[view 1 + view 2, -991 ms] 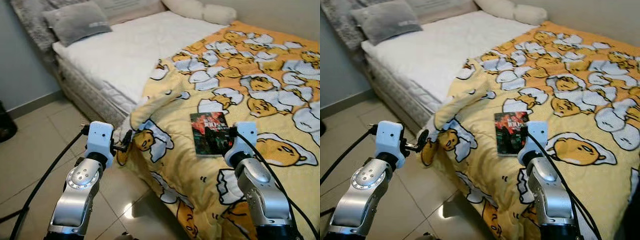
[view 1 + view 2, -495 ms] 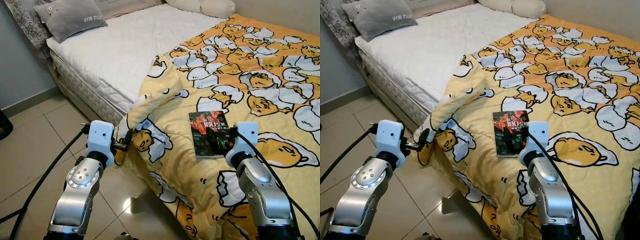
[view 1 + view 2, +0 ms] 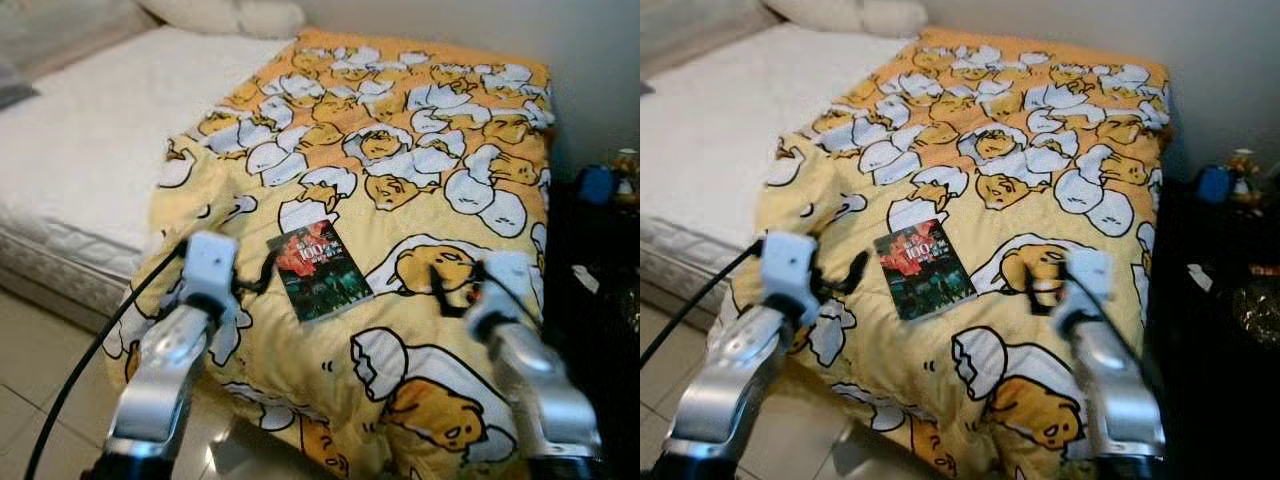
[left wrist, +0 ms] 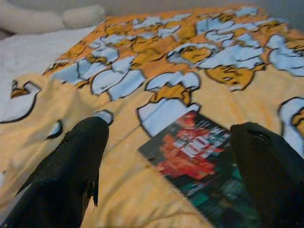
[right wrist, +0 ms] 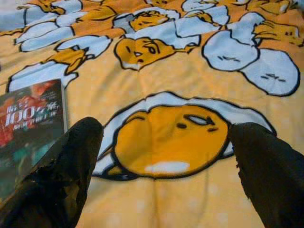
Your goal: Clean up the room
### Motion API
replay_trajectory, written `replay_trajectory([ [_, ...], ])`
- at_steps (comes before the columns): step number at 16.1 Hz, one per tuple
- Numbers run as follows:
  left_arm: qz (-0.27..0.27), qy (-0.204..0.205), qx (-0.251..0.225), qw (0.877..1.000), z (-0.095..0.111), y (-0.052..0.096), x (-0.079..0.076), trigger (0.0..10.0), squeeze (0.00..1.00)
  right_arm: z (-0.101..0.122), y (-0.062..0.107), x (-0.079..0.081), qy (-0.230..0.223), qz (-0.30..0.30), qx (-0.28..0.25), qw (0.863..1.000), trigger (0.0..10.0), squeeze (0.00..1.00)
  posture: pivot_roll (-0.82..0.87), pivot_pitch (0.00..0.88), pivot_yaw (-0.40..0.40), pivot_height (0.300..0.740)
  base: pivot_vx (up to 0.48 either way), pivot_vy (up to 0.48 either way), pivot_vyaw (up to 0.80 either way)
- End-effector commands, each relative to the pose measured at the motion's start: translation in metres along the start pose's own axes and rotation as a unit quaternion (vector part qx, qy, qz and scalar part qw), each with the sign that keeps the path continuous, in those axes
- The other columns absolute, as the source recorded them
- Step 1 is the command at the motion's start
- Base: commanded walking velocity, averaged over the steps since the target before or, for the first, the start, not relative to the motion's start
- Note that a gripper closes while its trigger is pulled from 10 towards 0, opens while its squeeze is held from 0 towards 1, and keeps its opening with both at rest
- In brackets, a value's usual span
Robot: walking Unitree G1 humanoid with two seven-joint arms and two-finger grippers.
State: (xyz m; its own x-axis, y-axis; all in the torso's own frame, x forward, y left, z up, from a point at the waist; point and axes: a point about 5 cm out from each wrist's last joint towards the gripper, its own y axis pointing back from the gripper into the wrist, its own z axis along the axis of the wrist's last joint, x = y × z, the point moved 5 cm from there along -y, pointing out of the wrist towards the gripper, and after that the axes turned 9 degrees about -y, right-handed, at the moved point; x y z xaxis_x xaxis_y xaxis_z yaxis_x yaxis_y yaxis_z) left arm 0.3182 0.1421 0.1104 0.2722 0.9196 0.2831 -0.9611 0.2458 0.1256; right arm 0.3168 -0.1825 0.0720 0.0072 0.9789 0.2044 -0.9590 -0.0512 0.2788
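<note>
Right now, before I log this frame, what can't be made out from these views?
- Book: cover text beyond "100" is motion-blurred in the eye views; in the left wrist view a finger covers one corner.
- Items on the dark stand: blue object and the small things beside it are blurred and too small to identify.
- Pillows: cut off by the left eye view's top edge.

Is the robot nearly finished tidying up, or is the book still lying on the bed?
Not much looks done yet. The book still lies flat on the yellow blanket, untouched. Both grippers are open and hold nothing: the left gripper hovers just to the left of the book, and the right gripper is over the blanket beside it. Picking up the book and putting it away is still to do.
</note>
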Motion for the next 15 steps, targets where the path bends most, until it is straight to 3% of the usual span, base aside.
replay_trajectory([
  [1, 0.022, -0.002, 0.012, 1.000, -0.007, 0.005, 0.012, 10.0, 1.00, 0.004, -0.003, 0.019, 0.008, 0.030, -0.002, 1.000, 10.0, 0.00, -0.02, 0.000, 0.032, 0.740, 0.000, 0.000, 0.00],
  [8, 0.018, -0.005, 0.022, 1.000, -0.010, 0.007, 0.009, 10.0, 0.96, 0.002, -0.002, 0.021, 0.004, 0.038, 0.001, 0.999, 10.0, 0.00, -0.01, 0.000, 0.032, 0.740, 0.000, 0.000, 0.00],
  [10, 0.005, 0.000, 0.037, 0.999, -0.016, 0.008, 0.005, 10.0, 0.96, 0.002, 0.000, 0.028, -0.012, 0.065, 0.001, 0.998, 10.0, 0.92, -0.01, 0.000, 0.031, 0.740, 0.000, 0.000, 0.00],
  [11, -0.006, 0.008, 0.053, 0.999, -0.021, 0.007, 0.002, 10.0, 0.96, 0.002, -0.001, 0.028, -0.023, 0.072, 0.005, 0.997, 10.0, 1.00, -0.01, 0.000, 0.031, 0.740, 0.000, 0.000, 0.00],
  [12, -0.029, 0.006, 0.070, 0.997, -0.028, 0.004, -0.003, 10.0, 0.87, -0.003, -0.006, 0.030, -0.028, 0.083, 0.022, 0.996, 10.0, 1.00, -0.01, 0.000, 0.038, 0.740, 0.000, 0.000, 0.00],
  [14, -0.051, 0.010, 0.079, 0.996, -0.031, -0.003, -0.006, 10.0, 0.53, -0.012, -0.020, 0.038, -0.041, 0.112, 0.049, 0.992, 10.0, 1.00, -0.03, 0.000, 0.059, 0.740, 0.000, 0.000, 0.00],
  [15, -0.061, 0.010, 0.092, 0.994, -0.037, -0.006, -0.006, 10.0, 0.02, -0.020, -0.032, 0.043, -0.047, 0.130, 0.069, 0.988, 10.0, 1.00, -0.03, 0.000, 0.068, 0.740, 0.000, 0.000, 0.00],
])
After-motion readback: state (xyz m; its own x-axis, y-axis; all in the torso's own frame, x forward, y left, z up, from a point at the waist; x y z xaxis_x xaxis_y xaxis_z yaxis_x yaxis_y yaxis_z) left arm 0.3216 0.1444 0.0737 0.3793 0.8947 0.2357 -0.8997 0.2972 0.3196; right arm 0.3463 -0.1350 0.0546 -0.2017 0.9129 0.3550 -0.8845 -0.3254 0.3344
